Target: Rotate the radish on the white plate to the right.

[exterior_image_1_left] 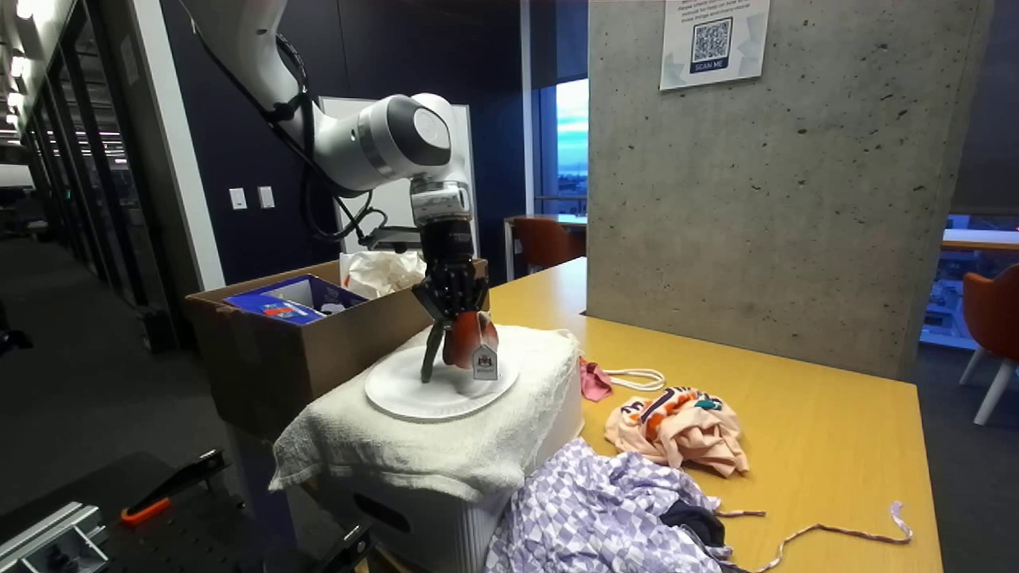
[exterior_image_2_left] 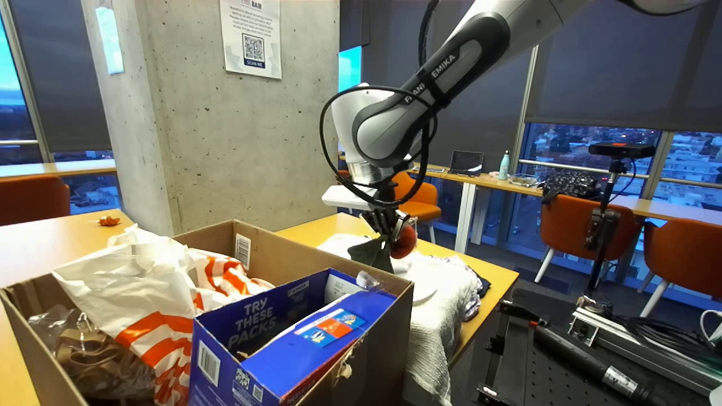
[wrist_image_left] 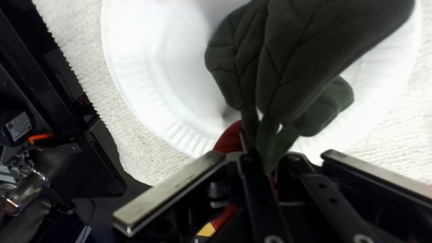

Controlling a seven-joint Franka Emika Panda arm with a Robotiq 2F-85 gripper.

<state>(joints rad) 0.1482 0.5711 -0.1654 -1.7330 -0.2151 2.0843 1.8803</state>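
One box [exterior_image_2_left: 381, 361] holds a carton [exterior_image_2_left: 304, 361] and bag [exterior_image_2_left: 161, 282]; the tool [wrist_image_left: 270, 160] is closed on the radish [exterior_image_2_left: 406, 243].

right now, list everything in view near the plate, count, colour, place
cloth towel: one, cream, draped over a white slotted box
ribbed round plate: one, white, on the towel
plush radish: one, red with green leaves, over the plate
open cardboard box: one, brown, beside the towel
printed carton: one, blue, inside that box
crumpled bag: one, white and orange, inside the brown box
crumpled cloths: at least three, purple checked, peach, pink, on a wooden table
jointed arm: one, white, above the plate
gripper: one, black, closed on the radish's stems
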